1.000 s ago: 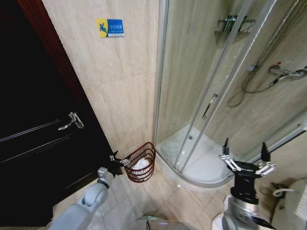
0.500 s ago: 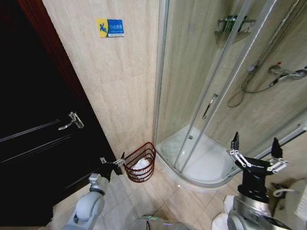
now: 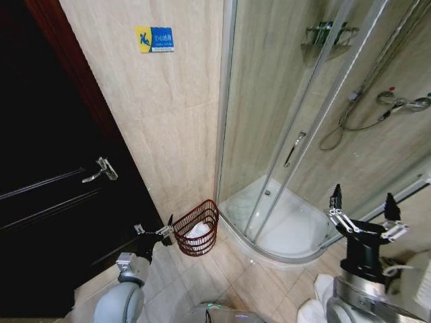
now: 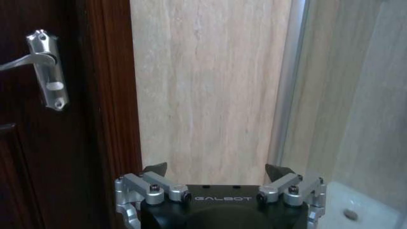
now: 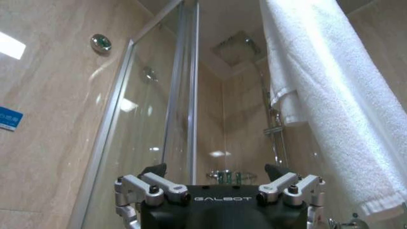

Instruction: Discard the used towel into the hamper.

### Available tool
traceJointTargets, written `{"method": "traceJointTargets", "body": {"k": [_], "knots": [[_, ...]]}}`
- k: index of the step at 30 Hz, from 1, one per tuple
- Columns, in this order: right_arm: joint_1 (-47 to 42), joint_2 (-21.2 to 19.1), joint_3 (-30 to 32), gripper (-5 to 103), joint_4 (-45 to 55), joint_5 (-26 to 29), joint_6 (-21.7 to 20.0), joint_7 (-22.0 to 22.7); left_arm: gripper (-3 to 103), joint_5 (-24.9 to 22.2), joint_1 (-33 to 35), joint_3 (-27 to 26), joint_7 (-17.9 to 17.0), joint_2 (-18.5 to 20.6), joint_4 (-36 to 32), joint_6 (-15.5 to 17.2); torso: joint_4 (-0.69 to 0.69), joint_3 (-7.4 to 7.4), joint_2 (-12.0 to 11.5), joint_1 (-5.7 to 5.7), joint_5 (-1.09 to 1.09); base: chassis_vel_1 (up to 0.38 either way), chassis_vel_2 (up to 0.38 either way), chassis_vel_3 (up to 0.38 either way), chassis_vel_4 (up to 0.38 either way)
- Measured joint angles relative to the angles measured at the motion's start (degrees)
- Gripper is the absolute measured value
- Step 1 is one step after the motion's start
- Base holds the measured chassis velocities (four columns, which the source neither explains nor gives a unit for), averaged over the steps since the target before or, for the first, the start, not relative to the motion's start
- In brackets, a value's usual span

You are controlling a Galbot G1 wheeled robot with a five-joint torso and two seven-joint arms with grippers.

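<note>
Hamper (image 3: 197, 228) on the floor tiles against the beige wall, between dark door (image 3: 47, 202) and shower enclosure (image 3: 303, 134) — white towel (image 3: 198, 232) inside. Left gripper (image 3: 154, 232) just beside the hamper's rim, spread wide, empty. Right gripper (image 3: 361, 214) well apart, past the shower tray — likewise wide open, holding nothing.

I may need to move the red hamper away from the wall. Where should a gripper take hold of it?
Grip the hamper by its top rim, on the side facing the room, coming from above. It sits tight against the wall beside the shower frame, so the back is blocked. The open left gripper is already next to that rim.
</note>
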Motion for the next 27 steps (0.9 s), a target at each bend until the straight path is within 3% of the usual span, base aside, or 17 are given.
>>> {"method": "traceJointTargets", "body": {"k": [3, 9, 12, 14, 15, 18, 19, 23, 25, 27], "knots": [[-0.31, -0.54, -0.26, 100, 0.13, -0.21, -0.23, 0.01, 100, -0.02, 0.42, -2.83, 3.46, 0.26, -1.14, 2.61, 0.0, 0.0, 0.0, 0.0, 0.0, 0.0, 0.0, 0.0, 0.0], [-0.32, 0.34, -0.77, 100, 0.15, -0.99, -0.52, -0.11, 100, -1.76, 0.94, -2.21, 3.12, 0.22, -1.35, 2.47, 0.0, 0.0, 0.0, 0.0, 0.0, 0.0, 0.0, 0.0, 0.0], [-0.34, 0.73, -0.75, 100, 0.17, -1.09, -0.54, -0.09, 100, -3.18, 1.44, -0.16, 0.38, -0.09, -1.7, 1.44, 0.0, 0.0, 0.0, 0.0, 0.0, 0.0, 0.0, 0.0, 0.0], [-0.3, 0.79, -0.55, 100, 0.17, -1.04, -0.55, -0.05, 100, -3.48, 1.67, 1.3, -1.56, -0.16, -1.44, -0.34, 0.0, 0.0, 0.0, 0.0, 0.0, 0.0, 0.0, 0.0, 0.0], [-0.24, 0.87, -0.31, 100, 0.17, -0.81, -0.56, 0.11, 100, -4.04, 2.0, 3.69, -4.13, -0.31, -0.17, -3.49, 0.0, 0.0, 0.0, 0.0, -0.01, 0.0, 0.0, 0.0, 0.0], [-0.2, 0.99, -0.25, 100, 0.17, -0.66, -0.57, 0.26, 100, -4.24, 2.14, 5.02, -5.27, -0.56, 0.83, -5.41, 0.0, 0.0, 0.0, 0.0, -0.01, 0.0, 0.0, 0.0, 0.0], [-0.16, 1.1, -0.25, 100, 0.17, -0.59, -0.6, 0.32, 100, -4.26, 2.2, 5.84, -5.56, -0.7, 1.77, -7.39, 0.0, 0.0, 0.0, 0.0, -0.01, 0.0, 0.0, 0.0, 0.0], [-0.03, 1.19, -0.33, 100, 0.17, -0.56, -0.67, 0.37, 100, -3.52, 2.64, 7.41, -5.23, -0.77, 2.91, -9.18, 0.0, 0.0, 0.0, 0.0, -0.01, 0.0, 0.0, 0.0, 0.0], [0.03, 1.19, -0.33, 100, 0.16, -0.56, -0.7, 0.41, 100, -3.27, 2.68, 7.48, -4.83, -0.73, 2.75, -9.01, 0.0, 0.0, 0.0, 0.0, -0.02, 0.0, 0.0, 0.0, 0.0], [0.16, 1.1, -0.27, 100, 0.13, -0.41, -0.83, 0.6, 100, -1.63, 2.67, 6.58, -2.2, -0.43, 0.9, -6.48, 0.0, 0.0, 0.0, 0.0, 0.0, 0.0, 0.0, 0.0, 0.0]]}}
